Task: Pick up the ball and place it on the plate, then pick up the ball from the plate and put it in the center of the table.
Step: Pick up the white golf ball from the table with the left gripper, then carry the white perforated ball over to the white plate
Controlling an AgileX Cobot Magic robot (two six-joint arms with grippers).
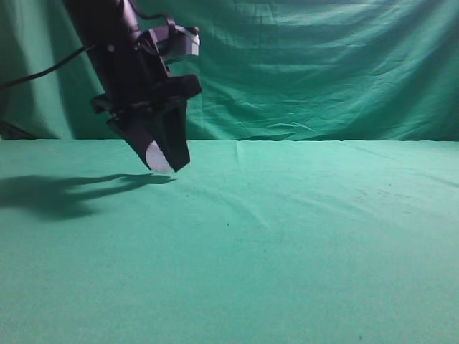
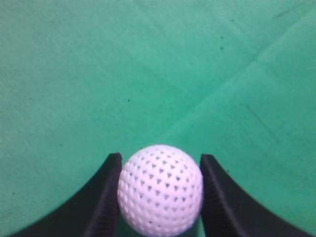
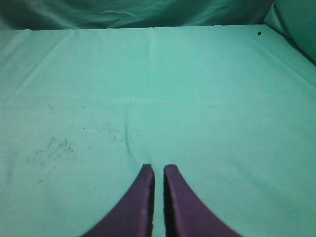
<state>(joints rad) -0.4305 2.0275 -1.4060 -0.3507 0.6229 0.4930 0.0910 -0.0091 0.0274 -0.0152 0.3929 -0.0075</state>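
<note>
The white dimpled ball (image 2: 160,190) is held between the two black fingers of my left gripper (image 2: 160,170). In the exterior view the left gripper (image 1: 166,161) hangs a little above the table (image 1: 287,229) at the left, with part of the ball (image 1: 156,157) showing between its fingers. My right gripper (image 3: 158,169) is shut and empty, its fingers nearly touching, above bare teal-green cloth (image 3: 158,89). The right gripper is out of the exterior view. No plate shows in any view.
A draped green backdrop curtain (image 1: 323,64) hangs behind the table's far edge. The left arm casts a dark shadow (image 1: 64,190) on the cloth at the left. A black cable (image 1: 43,72) runs from the arm toward the left.
</note>
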